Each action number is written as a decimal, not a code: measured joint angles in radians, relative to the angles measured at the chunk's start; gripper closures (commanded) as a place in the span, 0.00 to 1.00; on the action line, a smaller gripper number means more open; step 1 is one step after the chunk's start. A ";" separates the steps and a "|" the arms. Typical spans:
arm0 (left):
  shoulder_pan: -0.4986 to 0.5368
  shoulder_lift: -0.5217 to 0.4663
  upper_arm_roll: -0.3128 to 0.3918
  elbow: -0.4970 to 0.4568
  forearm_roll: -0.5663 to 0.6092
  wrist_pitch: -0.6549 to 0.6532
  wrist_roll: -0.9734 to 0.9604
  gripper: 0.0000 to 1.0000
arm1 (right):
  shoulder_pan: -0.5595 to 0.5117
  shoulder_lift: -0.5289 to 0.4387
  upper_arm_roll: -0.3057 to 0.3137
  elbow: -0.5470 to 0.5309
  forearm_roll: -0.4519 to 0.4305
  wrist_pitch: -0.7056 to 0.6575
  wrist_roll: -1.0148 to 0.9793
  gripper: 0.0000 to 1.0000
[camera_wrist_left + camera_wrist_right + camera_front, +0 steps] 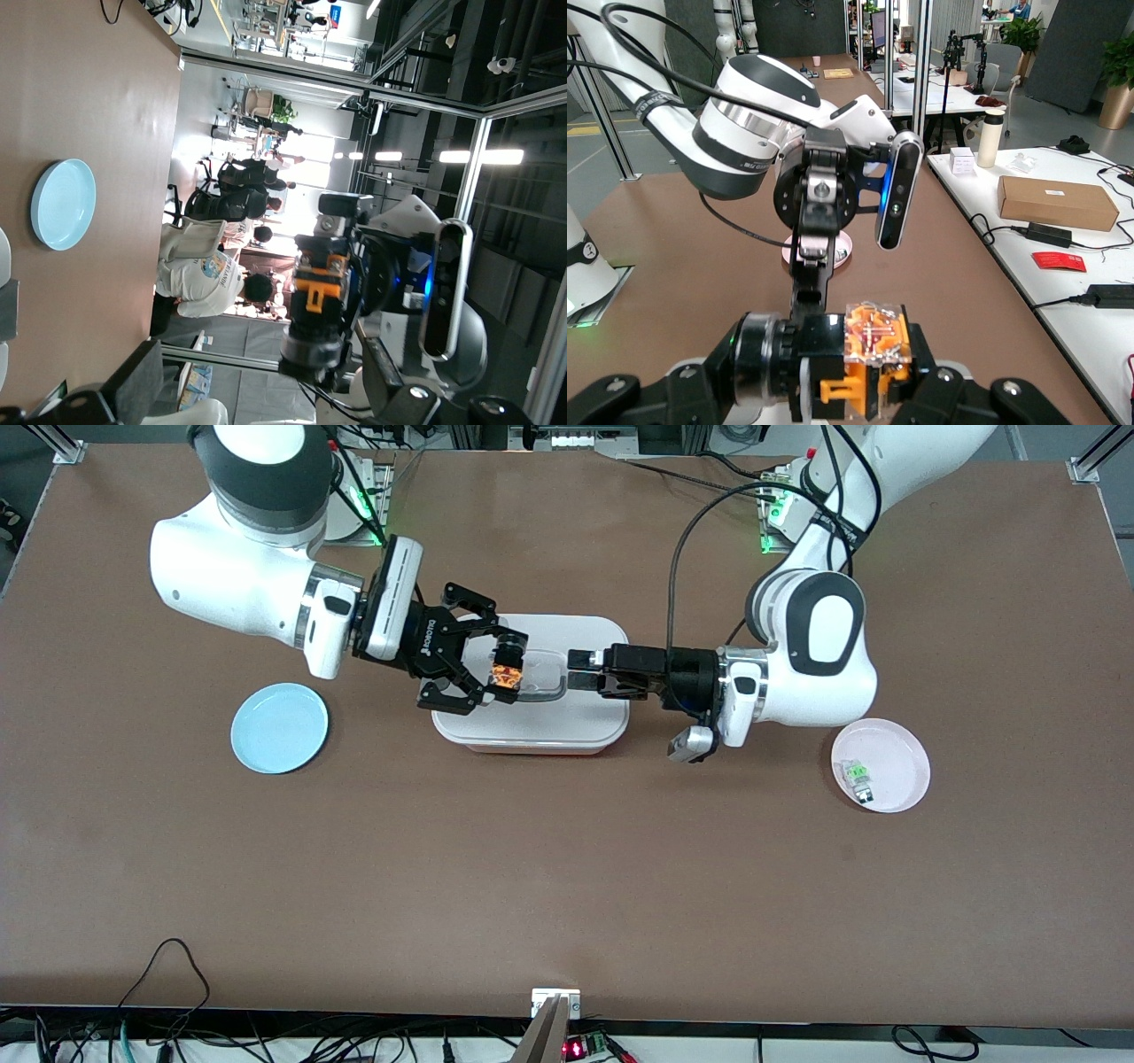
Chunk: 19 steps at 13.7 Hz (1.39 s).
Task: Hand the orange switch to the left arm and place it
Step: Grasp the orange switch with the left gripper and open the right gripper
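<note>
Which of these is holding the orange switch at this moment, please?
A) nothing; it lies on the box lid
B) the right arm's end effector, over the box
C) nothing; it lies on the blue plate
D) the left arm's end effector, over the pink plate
B: the right end effector is shut on the orange switch above the white box, while the left end effector stands open beside it, also over the box.

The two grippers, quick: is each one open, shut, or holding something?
Right gripper: shut on the orange switch, over the box.
Left gripper: open, holding nothing, over the box too.
</note>
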 measured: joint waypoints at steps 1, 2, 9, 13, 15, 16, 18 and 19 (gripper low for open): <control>-0.014 0.000 -0.002 0.000 -0.003 0.018 0.009 0.03 | 0.013 0.003 0.000 0.000 0.000 0.018 0.000 0.51; -0.021 0.000 -0.004 0.001 -0.004 0.029 0.014 0.04 | 0.025 0.006 0.000 0.000 0.000 0.032 0.000 0.51; -0.007 0.000 -0.003 0.015 -0.029 0.034 0.042 0.87 | 0.100 0.036 0.000 0.001 0.001 0.151 0.002 0.51; -0.006 0.002 -0.002 0.016 -0.035 0.032 0.097 1.00 | 0.101 0.046 -0.001 0.012 0.006 0.159 0.004 0.51; -0.006 0.002 -0.003 0.016 -0.036 0.032 0.098 1.00 | 0.101 0.047 -0.001 0.012 0.007 0.159 0.005 0.46; -0.006 0.002 -0.003 0.016 -0.036 0.032 0.098 1.00 | 0.101 0.047 -0.001 0.013 0.007 0.160 0.005 0.39; -0.005 0.002 -0.003 0.017 -0.037 0.031 0.098 1.00 | 0.101 0.047 -0.001 0.012 0.013 0.160 0.007 0.00; -0.005 0.002 -0.003 0.016 -0.037 0.031 0.098 1.00 | 0.102 0.047 -0.001 0.013 0.032 0.160 0.007 0.00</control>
